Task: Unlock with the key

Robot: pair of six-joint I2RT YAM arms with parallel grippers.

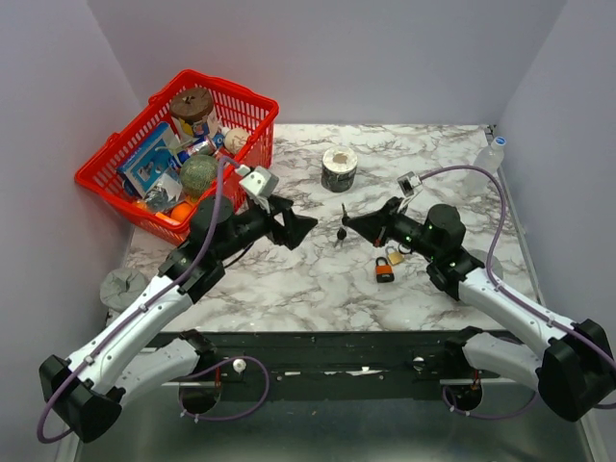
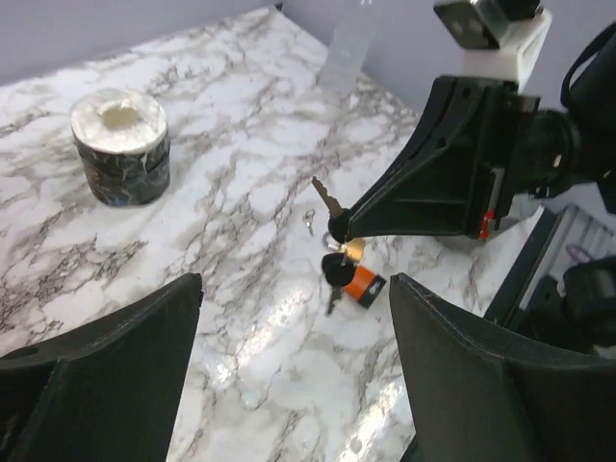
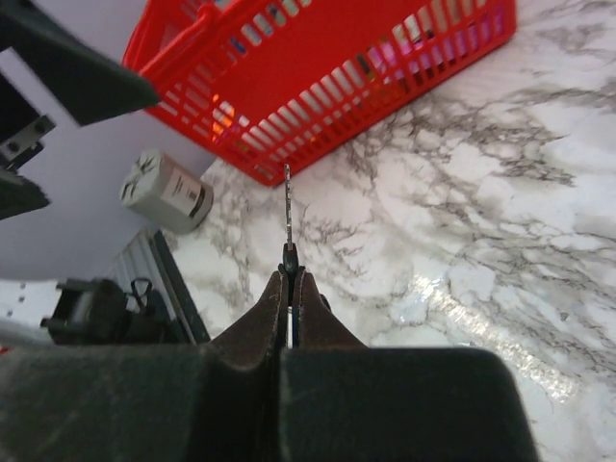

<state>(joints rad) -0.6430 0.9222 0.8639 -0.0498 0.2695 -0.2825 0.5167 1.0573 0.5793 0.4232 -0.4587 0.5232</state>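
Two claws — right claw [image 3: 289, 277] clenched on the key [image 3: 287, 207], its head mostly hidden — left claw [image 2: 295, 284] released.

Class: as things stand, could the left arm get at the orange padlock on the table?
Probably, though it looks tight. The open left gripper points level towards the key, high above the padlock, but the right gripper, shut on the key, hangs close over it and could be bumped.

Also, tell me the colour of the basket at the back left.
The basket is red, shown best in the top external view.
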